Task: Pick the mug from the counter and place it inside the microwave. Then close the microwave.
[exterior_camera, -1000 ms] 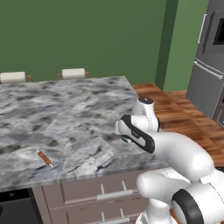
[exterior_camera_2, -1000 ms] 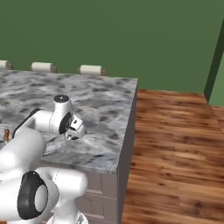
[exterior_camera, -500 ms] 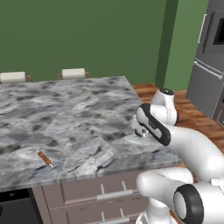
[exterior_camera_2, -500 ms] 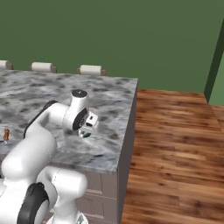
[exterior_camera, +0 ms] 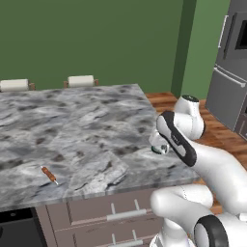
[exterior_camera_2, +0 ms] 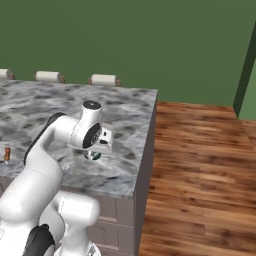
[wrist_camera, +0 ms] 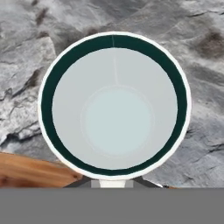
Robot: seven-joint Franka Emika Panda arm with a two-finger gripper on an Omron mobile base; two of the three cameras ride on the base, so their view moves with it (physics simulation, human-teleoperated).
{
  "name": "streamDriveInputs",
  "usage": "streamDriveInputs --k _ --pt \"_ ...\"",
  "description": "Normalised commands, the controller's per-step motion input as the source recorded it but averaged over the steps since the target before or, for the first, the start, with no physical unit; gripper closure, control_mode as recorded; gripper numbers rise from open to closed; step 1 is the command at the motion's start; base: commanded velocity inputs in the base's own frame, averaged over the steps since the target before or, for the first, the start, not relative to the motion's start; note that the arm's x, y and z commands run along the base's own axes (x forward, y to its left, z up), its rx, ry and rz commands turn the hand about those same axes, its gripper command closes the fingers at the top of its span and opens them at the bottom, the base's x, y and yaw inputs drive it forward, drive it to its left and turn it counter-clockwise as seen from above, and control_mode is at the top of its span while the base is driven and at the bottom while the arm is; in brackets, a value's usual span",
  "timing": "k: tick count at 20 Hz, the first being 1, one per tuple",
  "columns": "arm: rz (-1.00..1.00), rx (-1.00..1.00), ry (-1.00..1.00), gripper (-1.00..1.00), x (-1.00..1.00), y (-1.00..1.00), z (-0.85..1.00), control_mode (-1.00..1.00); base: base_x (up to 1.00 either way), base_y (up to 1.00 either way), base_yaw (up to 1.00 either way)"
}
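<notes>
**Jaws clamped on mug handle, mug off the slab**

Gripper [exterior_camera_2: 95,151] pinched tight on the mug [wrist_camera: 114,105]; the white handle sits between the dark fingertips [wrist_camera: 83,183] at the bottom of the hand view. Mug is empty: pale grey-white inside, flat round floor, dark green band just under a thin white lip. From the base views the mug [exterior_camera: 159,148] hangs upright under the wrist, near the counter [exterior_camera: 87,120] corner by the wood floor [exterior_camera_2: 200,150], seemingly just clear of the marbled top. Thin orange-brown stick [exterior_camera: 48,174] lies well apart near the front edge.
</notes>
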Motion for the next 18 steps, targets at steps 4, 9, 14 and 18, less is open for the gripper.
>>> streamDriveInputs --k 4,9,14,18 --pt "0.03 -0.06 -0.04 1.0 -0.27 0.17 0.24 -1.0 0.0 0.0 0.0" --pt "-0.01 -0.07 -0.03 1.0 -0.26 0.09 0.22 -1.0 0.0 0.0 0.0" --pt "-0.12 -0.01 0.0 1.0 -0.05 0.0 0.03 -1.0 0.0 0.0 0.0" --pt "-0.2 0.0 0.0 1.0 0.0 0.0 0.0 -1.0 0.0 0.0 0.0"
